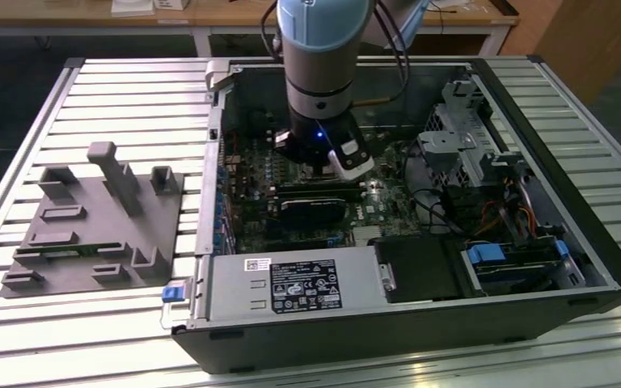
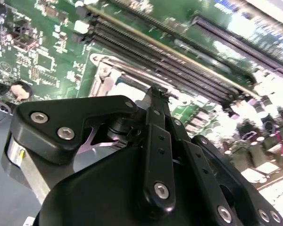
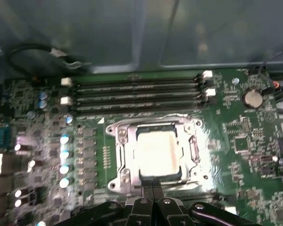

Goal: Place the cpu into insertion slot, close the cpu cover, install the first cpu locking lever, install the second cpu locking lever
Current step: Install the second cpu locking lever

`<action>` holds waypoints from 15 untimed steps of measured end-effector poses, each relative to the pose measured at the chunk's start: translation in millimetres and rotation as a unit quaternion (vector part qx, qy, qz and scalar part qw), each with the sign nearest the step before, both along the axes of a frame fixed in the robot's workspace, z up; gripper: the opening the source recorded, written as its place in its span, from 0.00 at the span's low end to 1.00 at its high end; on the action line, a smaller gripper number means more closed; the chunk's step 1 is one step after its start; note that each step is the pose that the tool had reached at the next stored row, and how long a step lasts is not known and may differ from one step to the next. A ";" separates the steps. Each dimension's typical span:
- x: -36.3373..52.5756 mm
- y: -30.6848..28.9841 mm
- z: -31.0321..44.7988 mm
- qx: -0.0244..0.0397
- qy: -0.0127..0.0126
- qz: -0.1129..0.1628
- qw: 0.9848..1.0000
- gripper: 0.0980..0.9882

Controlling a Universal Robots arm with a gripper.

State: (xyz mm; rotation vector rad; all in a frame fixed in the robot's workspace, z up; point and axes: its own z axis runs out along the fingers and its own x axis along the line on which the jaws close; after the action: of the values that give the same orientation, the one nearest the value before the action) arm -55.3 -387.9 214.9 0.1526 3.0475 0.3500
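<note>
Already seated: cpu [image 3: 156,153] lying pale in the insertion slot [image 3: 124,176], cpu cover [image 3: 153,124] seemingly down around it, levers judged unfinished, gripper [image 3: 153,184] pressed together at the slot's near edge.

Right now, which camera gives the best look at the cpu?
The first wrist view: the cpu lies face-up in the insertion slot, fully visible. In the second wrist view the gripper covers most of it. In the exterior view the arm stands over that spot.
</note>
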 end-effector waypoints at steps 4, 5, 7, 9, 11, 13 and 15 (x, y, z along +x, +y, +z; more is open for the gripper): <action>5.8 7.2 -0.1 -0.008 0.000 0.000 1.000 0.01; 7.1 9.0 -0.2 -0.011 0.000 0.000 1.000 0.01; 9.4 13.0 -0.2 -0.016 0.000 0.000 1.000 0.01; 11.0 18.0 -0.2 -0.022 0.000 0.000 1.000 0.01; 12.2 22.8 -0.3 -0.029 0.000 0.000 1.000 0.01; 13.5 26.9 -0.2 -0.037 0.001 0.000 0.999 0.01; 14.7 30.4 -0.2 -0.044 0.001 0.000 0.999 0.01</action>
State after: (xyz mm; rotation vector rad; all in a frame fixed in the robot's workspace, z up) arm -40.7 -357.5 214.7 0.1480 3.0589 0.2139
